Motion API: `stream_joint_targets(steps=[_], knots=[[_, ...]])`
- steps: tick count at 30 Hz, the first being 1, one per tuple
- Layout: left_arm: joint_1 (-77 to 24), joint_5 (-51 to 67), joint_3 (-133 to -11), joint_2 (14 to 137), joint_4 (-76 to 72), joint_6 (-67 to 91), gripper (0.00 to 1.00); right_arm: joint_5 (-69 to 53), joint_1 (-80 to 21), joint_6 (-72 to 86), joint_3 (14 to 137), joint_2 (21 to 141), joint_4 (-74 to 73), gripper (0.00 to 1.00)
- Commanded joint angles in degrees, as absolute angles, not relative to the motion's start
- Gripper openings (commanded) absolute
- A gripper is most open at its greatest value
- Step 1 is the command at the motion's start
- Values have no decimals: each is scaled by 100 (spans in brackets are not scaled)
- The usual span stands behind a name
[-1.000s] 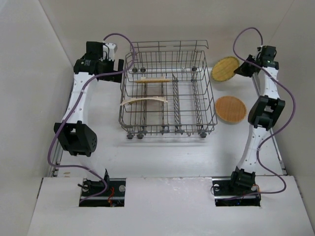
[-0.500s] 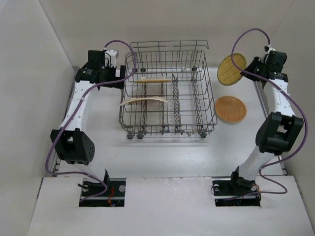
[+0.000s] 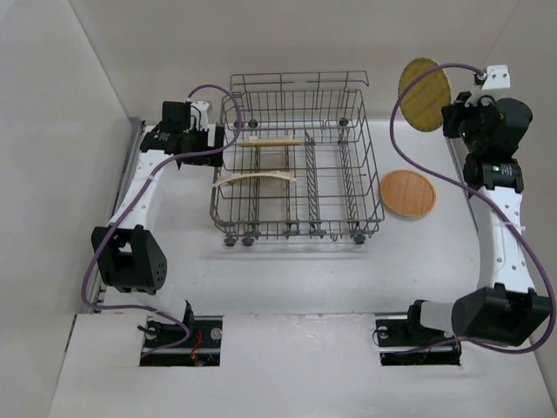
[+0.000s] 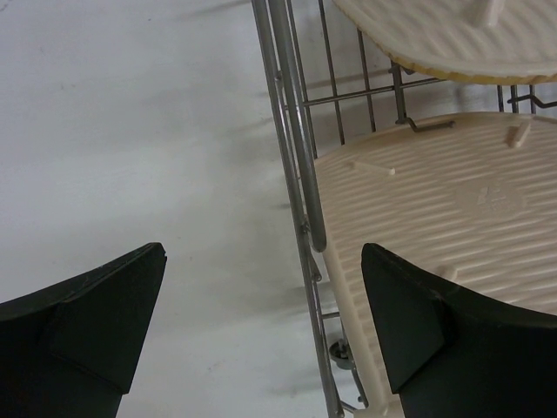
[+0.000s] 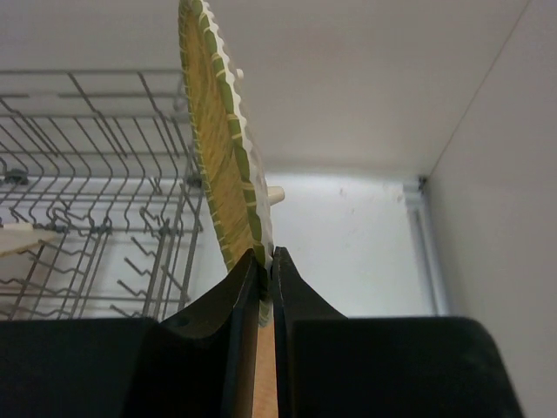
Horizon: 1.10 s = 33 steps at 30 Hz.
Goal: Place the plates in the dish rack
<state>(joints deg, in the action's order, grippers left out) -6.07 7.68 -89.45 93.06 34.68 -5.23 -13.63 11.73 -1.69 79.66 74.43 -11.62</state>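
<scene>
The grey wire dish rack (image 3: pixel 296 157) stands mid-table. Two plates stand inside it, seen edge-on: one near the back (image 3: pixel 271 142) and one further forward at the left (image 3: pixel 257 178). Their pale ribbed undersides show in the left wrist view (image 4: pixel 452 200). My left gripper (image 3: pixel 211 139) is open and empty beside the rack's left rim (image 4: pixel 296 165). My right gripper (image 3: pixel 446 119) is shut on the edge of a round yellow-tan plate (image 3: pixel 424 94), held upright in the air right of the rack; it also shows in the right wrist view (image 5: pixel 222 157). An orange round plate (image 3: pixel 407 192) lies flat on the table.
White walls close in on the left, back and right. The rack's taller wire back (image 3: pixel 298 83) rises behind it. Small wheels (image 3: pixel 231 239) sit under the rack's front. Purple cables loop from both arms.
My right gripper has lifted the yellow-tan plate off the table, up and toward the back, and the right arm has drawn its elbow back. My left gripper has shifted slightly along the rack's left side.
</scene>
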Motion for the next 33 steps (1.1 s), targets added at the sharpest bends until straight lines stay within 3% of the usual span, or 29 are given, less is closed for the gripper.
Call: stream_joint_targets(steps=[1,11,23,33], knots=[[-655,730,-8807,8939,3156,-422,98,-1554,893,-1044,8094,7102,-106,0],[-251,685,-8403,8605,2813,-282,100,-2794,-162,-3258,8384,7172,-500,0],[347,1028,-7744,8113,2575,263,100,-3436,-777,-6132,8552,7681,-1432,0],[470,1169,-7576,7936,2593,387,100,-3691,-1006,-6881,8710,8253,-1748,0]])
